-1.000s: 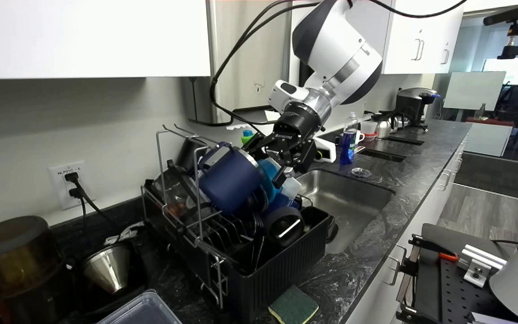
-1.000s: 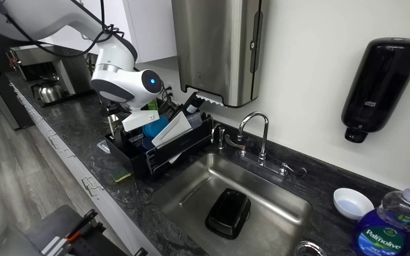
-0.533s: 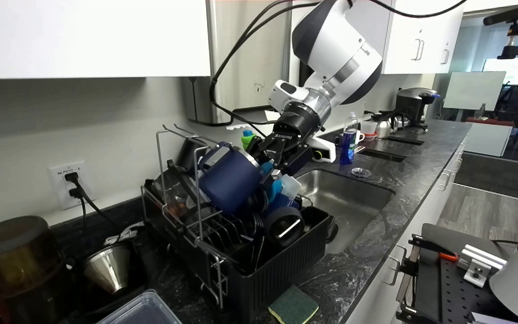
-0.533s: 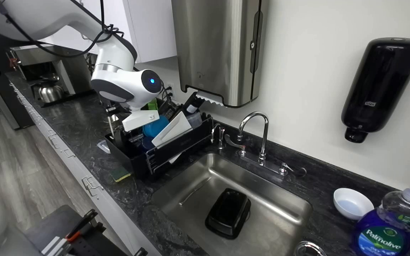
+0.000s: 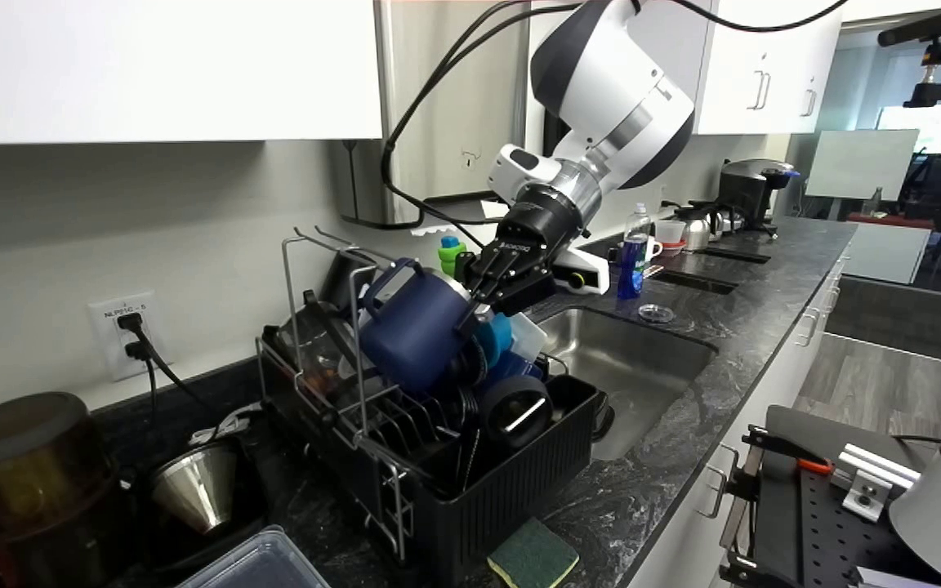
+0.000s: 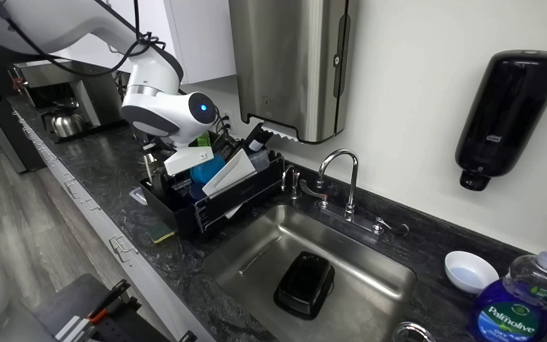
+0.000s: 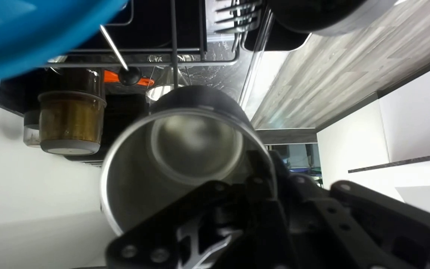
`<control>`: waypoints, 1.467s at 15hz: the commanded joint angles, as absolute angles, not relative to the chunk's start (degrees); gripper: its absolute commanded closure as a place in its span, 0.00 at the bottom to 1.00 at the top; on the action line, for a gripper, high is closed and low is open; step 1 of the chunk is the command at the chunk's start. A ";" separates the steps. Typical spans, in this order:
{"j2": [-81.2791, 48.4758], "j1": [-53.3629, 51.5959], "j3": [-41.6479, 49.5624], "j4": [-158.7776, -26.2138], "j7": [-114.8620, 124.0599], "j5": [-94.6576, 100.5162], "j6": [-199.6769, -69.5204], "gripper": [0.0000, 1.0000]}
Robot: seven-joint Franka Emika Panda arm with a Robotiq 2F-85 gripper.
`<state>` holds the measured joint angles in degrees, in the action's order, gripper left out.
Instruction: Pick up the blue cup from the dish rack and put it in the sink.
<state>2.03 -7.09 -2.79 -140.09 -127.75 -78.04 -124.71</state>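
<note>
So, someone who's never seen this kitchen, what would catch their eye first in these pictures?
Probably the big white robot arm over the crowded dish rack, its black gripper closed on the rim of the tilted blue cup. Then, perhaps, the steel sink in an exterior view, with a black oblong item in it, and the Palmolive bottle at that view's lower right.

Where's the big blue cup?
In an exterior view, the blue cup is tilted in the dish rack, left of the sink, its rim pinched by the gripper.
</note>
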 commanded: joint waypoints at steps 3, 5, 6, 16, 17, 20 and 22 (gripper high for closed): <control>1.47 -6.35 -3.76 -139.70 -130.19 -78.93 -125.84 0.98; 1.58 -6.36 -3.77 -139.76 -130.36 -78.83 -125.68 0.98; 1.84 -6.36 -3.77 -139.88 -130.34 -78.66 -125.51 0.98; 4.43 -6.56 -4.30 -141.39 -130.28 -76.99 -125.31 0.98; 4.44 -6.55 -4.31 -141.40 -130.27 -76.96 -125.30 0.98; 4.91 -6.56 -4.37 -141.71 -130.19 -76.66 -125.91 0.98; 6.13 -6.48 -4.43 -142.15 -129.22 -74.96 -127.42 0.98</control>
<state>3.36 -7.10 -3.37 -140.68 -128.75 -76.97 -125.17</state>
